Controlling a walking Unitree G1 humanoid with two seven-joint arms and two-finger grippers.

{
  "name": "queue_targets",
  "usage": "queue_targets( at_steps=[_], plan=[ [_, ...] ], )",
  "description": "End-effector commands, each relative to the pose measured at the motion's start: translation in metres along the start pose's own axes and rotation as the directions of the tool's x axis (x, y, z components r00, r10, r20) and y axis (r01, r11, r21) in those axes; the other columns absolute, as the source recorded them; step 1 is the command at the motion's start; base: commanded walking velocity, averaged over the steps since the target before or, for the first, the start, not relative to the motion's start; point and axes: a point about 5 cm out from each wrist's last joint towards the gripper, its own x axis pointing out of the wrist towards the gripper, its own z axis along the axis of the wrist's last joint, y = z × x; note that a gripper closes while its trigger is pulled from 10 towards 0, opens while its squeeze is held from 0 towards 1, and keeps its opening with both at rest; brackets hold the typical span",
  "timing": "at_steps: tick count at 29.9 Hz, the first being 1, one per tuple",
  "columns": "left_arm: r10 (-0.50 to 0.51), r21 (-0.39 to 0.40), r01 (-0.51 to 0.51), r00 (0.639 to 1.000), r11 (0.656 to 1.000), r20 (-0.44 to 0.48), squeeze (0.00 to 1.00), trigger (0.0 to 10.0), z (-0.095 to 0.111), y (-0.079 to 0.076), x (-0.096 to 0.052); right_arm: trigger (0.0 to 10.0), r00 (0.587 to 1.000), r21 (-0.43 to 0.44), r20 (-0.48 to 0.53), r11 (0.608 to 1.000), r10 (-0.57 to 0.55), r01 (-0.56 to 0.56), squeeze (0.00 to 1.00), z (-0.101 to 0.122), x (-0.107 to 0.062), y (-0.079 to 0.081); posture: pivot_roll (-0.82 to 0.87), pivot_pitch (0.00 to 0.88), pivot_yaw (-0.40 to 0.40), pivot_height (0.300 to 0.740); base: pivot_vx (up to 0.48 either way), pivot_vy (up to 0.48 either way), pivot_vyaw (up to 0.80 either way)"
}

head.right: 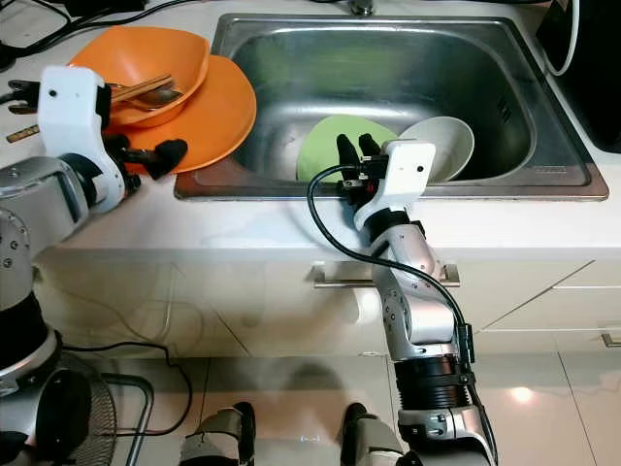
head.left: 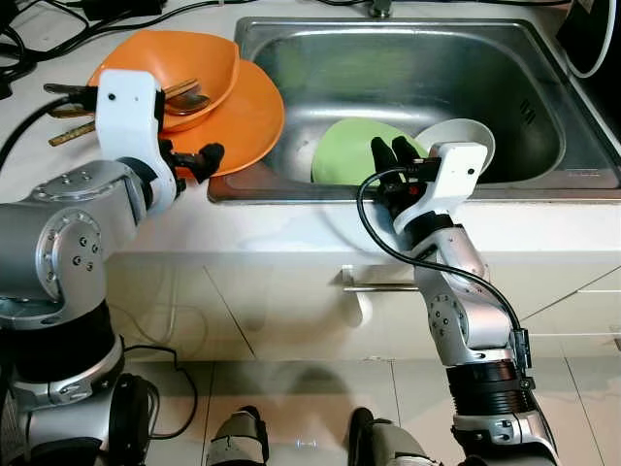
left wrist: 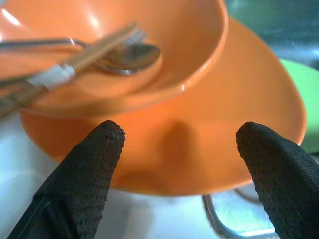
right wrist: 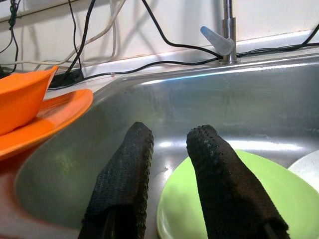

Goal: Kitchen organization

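Your orange bowl (head.left: 179,66) with cutlery sits stacked on the orange plate (head.left: 243,121); green plate (head.left: 354,150) and white bowl (head.left: 466,139) remain in the sink (head.left: 408,58). Left gripper (head.left: 199,158) spread wide at the orange plate's rim, right gripper (head.left: 393,160) slightly parted over the green plate, both empty.

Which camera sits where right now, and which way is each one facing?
Left eye, right eye: head, looking down at sink; both arms, feet show.
Left wrist: along open left gripper at orange plate and orange bowl holding cutlery.
Right wrist: along right gripper, jaws slightly apart, over green plate.
Shared: both wrist views show orange and green plates.
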Motion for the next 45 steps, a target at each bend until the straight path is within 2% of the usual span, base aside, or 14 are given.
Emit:
queue_targets(
  at_steps=[1,6,11,17,24,28,31,37,40,45],
  plan=[
    [-0.016,0.017,0.016,0.999,1.0,0.036,0.0,10.0,0.006,-0.001,-0.003,10.0,0.999,0.01,-0.03,1.0,-0.016,0.016,0.0,-0.007,-0.002,-0.004,0.19,0.205,0.024,0.74,0.0,0.0,0.0],
    [-0.012,0.0,0.012,1.0,1.0,0.004,0.0,10.0,-0.001,-0.001,0.006,10.0,1.0,0.01,-0.024,1.0,-0.012,0.012,0.0,-0.006,0.0,-0.003,0.18,0.201,0.025,0.74,0.0,0.0,0.0],
    [-0.033,-0.086,0.028,0.998,0.996,-0.047,0.0,10.0,-0.009,-0.003,0.023,10.0,1.0,-0.001,-0.019,1.0,-0.018,0.018,0.0,-0.004,0.0,-0.006,0.16,0.195,0.027,0.74,0.0,0.0,0.0],
    [-0.065,-0.105,0.059,0.997,0.993,-0.049,0.0,10.0,-0.009,-0.011,0.029,10.0,1.0,-0.009,-0.013,1.0,-0.029,0.028,0.0,-0.002,-0.001,-0.009,0.15,0.195,0.029,0.74,0.0,0.0,0.0],
    [-0.052,-0.139,0.044,0.997,0.989,-0.051,0.0,10.0,-0.009,-0.012,0.043,10.0,1.0,-0.008,-0.014,1.0,-0.028,0.028,0.0,-0.002,-0.002,-0.008,0.14,0.193,0.032,0.74,0.0,0.0,0.0],
    [-0.038,-0.147,0.027,0.997,0.989,-0.073,0.0,10.0,-0.013,-0.011,0.054,10.0,0.999,-0.01,-0.016,1.0,-0.03,0.03,0.0,-0.003,-0.003,-0.008,0.13,0.192,0.035,0.74,0.0,0.0,0.0],
    [0.007,-0.128,-0.018,0.996,0.992,-0.089,0.0,10.0,-0.017,-0.002,0.062,10.0,0.999,-0.012,-0.014,0.999,-0.034,0.034,0.0,-0.002,-0.003,-0.009,0.12,0.191,0.039,0.74,0.0,0.0,0.0],
    [0.054,-0.13,-0.067,0.994,0.989,-0.098,0.0,10.0,-0.018,0.011,0.067,10.0,0.999,-0.014,-0.013,0.999,-0.038,0.038,0.0,-0.002,-0.004,-0.009,0.12,0.191,0.043,0.74,0.0,0.0,0.0],
    [0.074,-0.129,-0.093,0.987,0.987,-0.145,0.0,10.0,-0.026,0.021,0.069,10.0,0.999,-0.014,-0.013,0.999,-0.039,0.038,0.0,-0.002,-0.004,-0.009,0.13,0.191,0.046,0.74,0.0,0.0,0.0],
    [-0.008,-0.119,-0.024,0.965,0.993,-0.262,0.0,10.0,-0.048,0.021,0.059,10.0,0.999,-0.011,-0.013,0.999,-0.037,0.037,0.0,-0.002,-0.003,-0.009,0.14,0.195,0.046,0.74,0.0,0.0,0.0]
  ],
)
